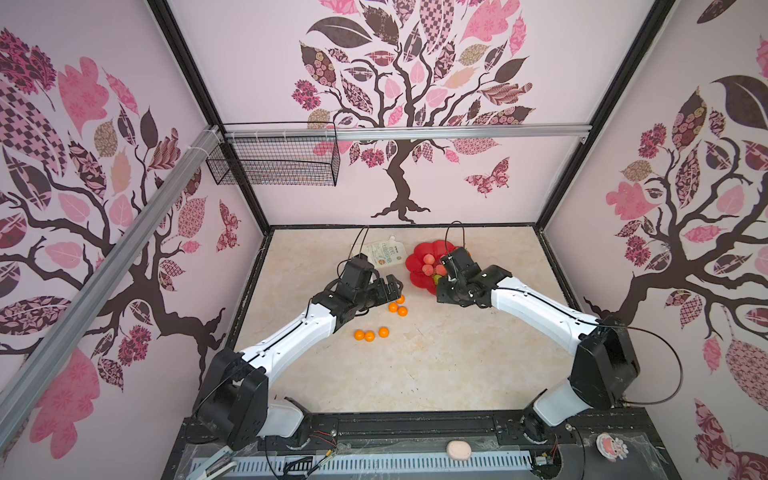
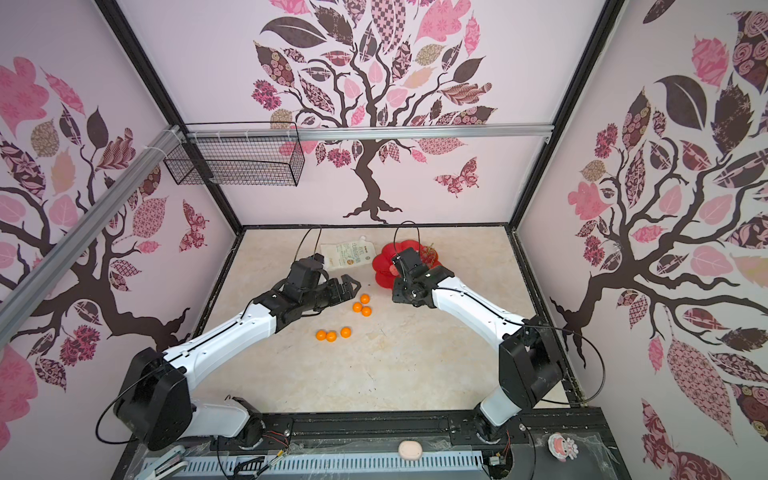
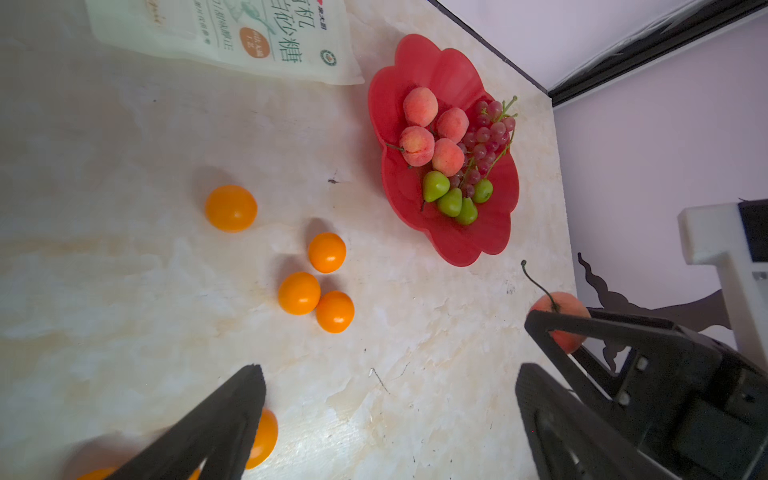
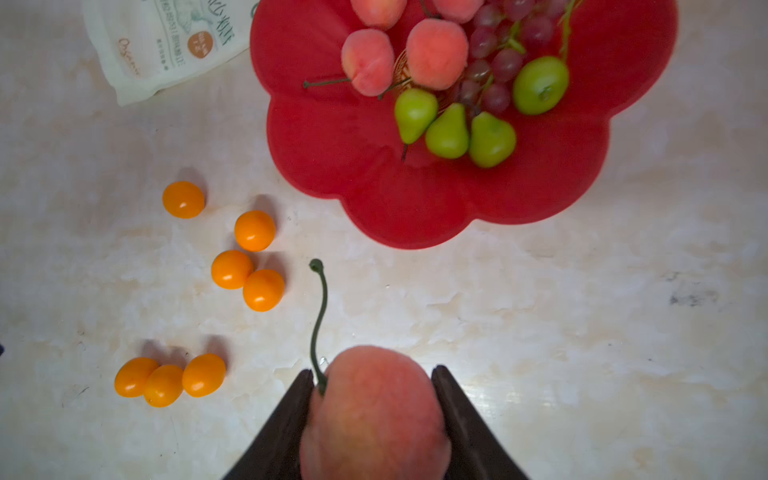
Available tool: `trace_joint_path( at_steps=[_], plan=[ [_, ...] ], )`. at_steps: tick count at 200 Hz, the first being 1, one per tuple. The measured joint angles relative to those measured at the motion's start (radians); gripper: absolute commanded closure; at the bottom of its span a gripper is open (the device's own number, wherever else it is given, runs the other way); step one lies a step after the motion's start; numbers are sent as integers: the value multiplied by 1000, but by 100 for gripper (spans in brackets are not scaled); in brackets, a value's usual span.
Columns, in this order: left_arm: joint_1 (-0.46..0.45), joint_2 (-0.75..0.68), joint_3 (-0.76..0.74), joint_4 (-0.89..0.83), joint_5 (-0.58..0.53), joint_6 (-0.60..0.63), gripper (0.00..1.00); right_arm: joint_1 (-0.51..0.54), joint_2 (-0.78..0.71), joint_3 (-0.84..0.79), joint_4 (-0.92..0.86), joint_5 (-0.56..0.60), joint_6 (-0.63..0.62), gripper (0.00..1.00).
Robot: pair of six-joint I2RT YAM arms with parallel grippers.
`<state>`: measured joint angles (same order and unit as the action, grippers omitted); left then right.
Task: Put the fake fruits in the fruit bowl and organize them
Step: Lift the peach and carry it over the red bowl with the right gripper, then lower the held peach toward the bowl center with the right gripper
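The red scalloped fruit bowl (image 1: 415,266) (image 4: 332,137) sits at the back of the table. It holds several pink peaches (image 4: 368,62), three green pears (image 4: 449,133), a green apple (image 4: 540,85) and a grape bunch (image 4: 494,62). My right gripper (image 4: 374,370) is shut on a pink-red peach (image 4: 374,415) with a long green stem, held above the table just in front of the bowl. Several orange tangerines (image 1: 393,307) (image 4: 253,230) lie loose on the table in two clusters. My left gripper (image 1: 395,286) (image 3: 390,374) hovers open over them, with nothing between its fingers.
A white printed pouch (image 1: 384,253) (image 3: 232,37) lies left of the bowl. A black wire basket (image 1: 274,162) hangs on the back wall's rail. A pale pink oval lump (image 1: 459,450) rests on the front ledge. Walls close in the table on three sides.
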<state>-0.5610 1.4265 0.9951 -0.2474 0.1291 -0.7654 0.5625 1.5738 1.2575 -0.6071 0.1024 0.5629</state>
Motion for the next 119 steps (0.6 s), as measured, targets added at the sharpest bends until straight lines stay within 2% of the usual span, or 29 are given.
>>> trace_joint_path(
  at_steps=[55,119],
  plan=[
    [-1,189,156,30,14,47,2,-100,190,211,31,-26,-73,54],
    [12,291,295,88,58,177,1,-194,432,447,29,-38,-121,54]
  ],
)
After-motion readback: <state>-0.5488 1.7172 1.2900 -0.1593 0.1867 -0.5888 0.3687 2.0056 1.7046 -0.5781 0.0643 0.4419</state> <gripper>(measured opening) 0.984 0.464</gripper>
